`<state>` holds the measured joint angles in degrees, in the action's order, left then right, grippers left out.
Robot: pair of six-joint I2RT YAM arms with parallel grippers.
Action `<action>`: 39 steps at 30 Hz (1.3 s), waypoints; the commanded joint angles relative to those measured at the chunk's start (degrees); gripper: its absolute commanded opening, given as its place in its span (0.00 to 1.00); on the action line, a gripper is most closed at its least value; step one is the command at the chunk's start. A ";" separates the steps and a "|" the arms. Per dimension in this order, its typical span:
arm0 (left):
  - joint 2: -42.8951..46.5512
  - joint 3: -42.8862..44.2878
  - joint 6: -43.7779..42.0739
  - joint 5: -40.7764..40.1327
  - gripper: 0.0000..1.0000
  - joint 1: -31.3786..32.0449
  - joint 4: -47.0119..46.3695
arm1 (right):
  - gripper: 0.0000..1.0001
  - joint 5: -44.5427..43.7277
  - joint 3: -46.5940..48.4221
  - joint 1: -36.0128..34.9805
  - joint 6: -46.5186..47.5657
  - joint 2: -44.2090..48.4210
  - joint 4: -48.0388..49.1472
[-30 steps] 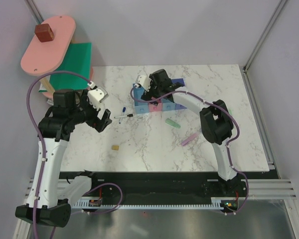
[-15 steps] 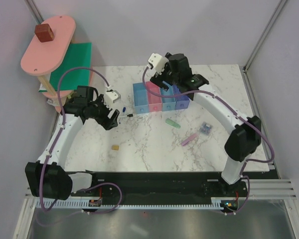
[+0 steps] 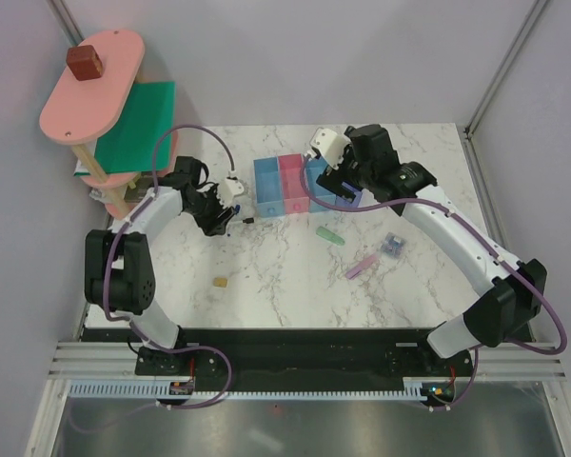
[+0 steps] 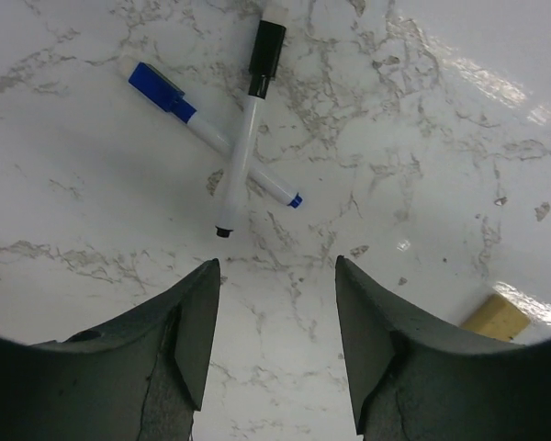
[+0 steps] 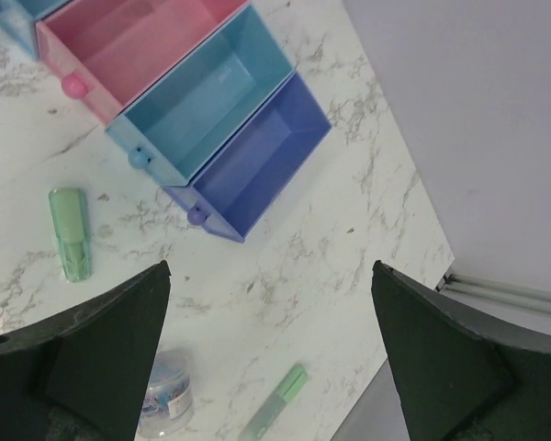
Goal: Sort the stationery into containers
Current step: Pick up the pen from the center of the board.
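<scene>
Nearest, low in the top view, the tan block (image 3: pixel 221 282) lay left of centre, with the pink-lilac bar (image 3: pixel 362 267) and purple-blue bundle (image 3: pixel 392 245) to the right. Mid-frame, the left gripper (image 4: pixel 275 276) hung released just short of two crossed markers (image 4: pixel 243 156), grasping nothing. Beyond the mint-green piece (image 3: pixel 330 235), the right gripper (image 5: pixel 268 276) gaped empty by the right end of the bins (image 3: pixel 269 186).
</scene>
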<state>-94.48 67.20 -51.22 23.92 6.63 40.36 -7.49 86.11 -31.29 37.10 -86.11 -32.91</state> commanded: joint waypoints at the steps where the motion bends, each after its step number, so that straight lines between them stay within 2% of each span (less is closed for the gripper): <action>1: -3.77 4.08 -5.03 -2.29 0.59 0.66 -4.93 | 0.98 -1.13 -0.85 -0.09 0.78 2.70 -3.22; 9: -7.74 2.77 -6.70 -3.88 0.52 1.71 -8.10 | 0.98 -0.16 0.11 -0.09 -1.07 1.73 -3.13; 14: -9.14 -0.31 -7.92 -5.90 0.52 2.24 -12.40 | 0.98 1.07 0.73 -0.09 -1.86 1.91 -3.57; 17: -10.11 -0.75 -8.37 -6.61 0.46 2.51 -13.02 | 0.98 1.16 0.12 -0.09 -1.77 1.91 -4.36; 21: -10.64 -1.46 -8.63 -6.70 0.23 2.59 -13.46 | 0.98 2.56 -3.66 2.45 -2.64 2.43 -4.27; 27: -10.29 -3.12 -8.46 -6.26 0.02 2.86 -13.46 | 0.98 6.52 -8.84 6.85 -5.37 3.22 -3.92; 32: -6.17 -5.67 -8.72 -6.26 0.02 3.03 -13.03 | 0.98 7.31 -15.26 8.79 -4.58 4.89 -3.04; 39: 5.61 -4.54 -4.43 -2.57 0.02 3.12 -7.06 | 0.97 17.67 -18.25 8.70 -3.09 6.13 -5.68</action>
<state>-96.82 60.58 -57.45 18.24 9.47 30.28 2.96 67.79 -22.48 33.43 -81.97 -38.09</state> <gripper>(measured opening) 0.059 0.975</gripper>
